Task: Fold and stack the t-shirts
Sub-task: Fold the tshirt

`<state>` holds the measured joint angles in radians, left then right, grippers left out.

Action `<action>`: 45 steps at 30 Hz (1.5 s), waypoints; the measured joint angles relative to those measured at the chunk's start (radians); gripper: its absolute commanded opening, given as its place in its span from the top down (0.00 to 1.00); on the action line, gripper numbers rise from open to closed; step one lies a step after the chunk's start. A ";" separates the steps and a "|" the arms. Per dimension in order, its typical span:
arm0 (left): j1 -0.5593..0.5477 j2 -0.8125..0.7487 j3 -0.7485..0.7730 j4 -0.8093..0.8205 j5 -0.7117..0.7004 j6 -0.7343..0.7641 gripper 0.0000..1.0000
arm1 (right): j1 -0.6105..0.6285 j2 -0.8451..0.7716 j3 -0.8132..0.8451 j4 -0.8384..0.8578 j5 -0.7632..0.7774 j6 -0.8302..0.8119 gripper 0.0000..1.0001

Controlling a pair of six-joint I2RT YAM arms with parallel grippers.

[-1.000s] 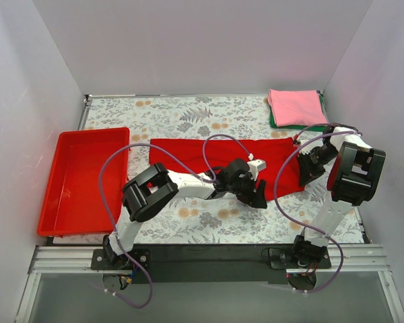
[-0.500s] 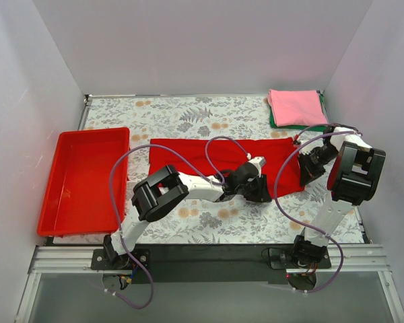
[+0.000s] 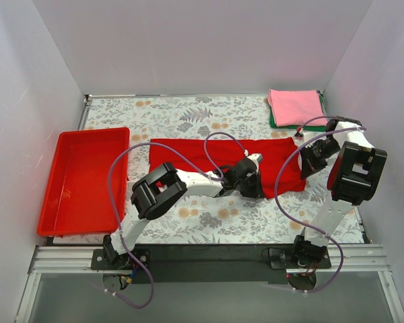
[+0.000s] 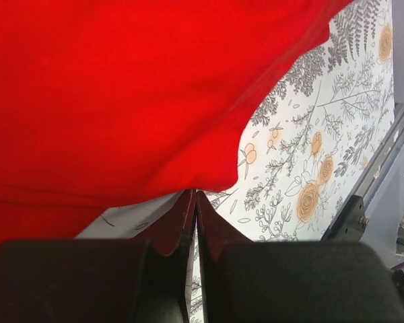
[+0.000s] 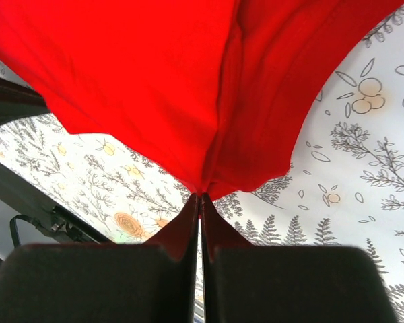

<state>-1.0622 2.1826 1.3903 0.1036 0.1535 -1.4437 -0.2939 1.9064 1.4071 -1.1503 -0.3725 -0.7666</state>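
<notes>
The bright red t-shirt (image 3: 215, 158) lies spread across the middle of the flowered table. My left gripper (image 3: 255, 186) is at its near edge, right of centre. In the left wrist view the left gripper (image 4: 195, 195) is shut, pinching the hem of the red t-shirt (image 4: 121, 87), which is raised a little off the table. My right gripper (image 3: 308, 165) is at the shirt's right end. The right wrist view shows the right gripper (image 5: 200, 196) shut on a bunched fold of the red t-shirt (image 5: 155, 74). The folded pink t-shirt (image 3: 295, 106) lies on the dark green t-shirt (image 3: 275, 124) at the back right.
A rigid red plastic tray (image 3: 60, 202) stands on the table's left side. White walls close in the left, back and right. The black rail with the arm bases (image 3: 209, 259) runs along the near edge.
Both grippers have closed on the red t-shirt. The left gripper slid in to the shirt's near hem. The right gripper has drawn slightly back, pulling up the shirt's right end.
</notes>
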 measured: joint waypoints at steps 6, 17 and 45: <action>0.010 -0.006 0.009 -0.004 0.027 -0.033 0.57 | 0.000 0.013 0.000 -0.010 -0.004 0.000 0.99; -0.011 0.012 0.066 -0.078 -0.038 -0.077 0.61 | 0.000 0.015 0.000 -0.014 -0.012 -0.005 0.99; 0.071 -0.029 0.223 -0.204 0.072 0.007 1.00 | 0.019 0.045 0.266 -0.111 -0.170 -0.008 0.99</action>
<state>-0.9916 2.1536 1.6135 -0.1005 0.2260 -1.4368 -0.2749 1.9514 1.6726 -1.2610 -0.5426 -0.7746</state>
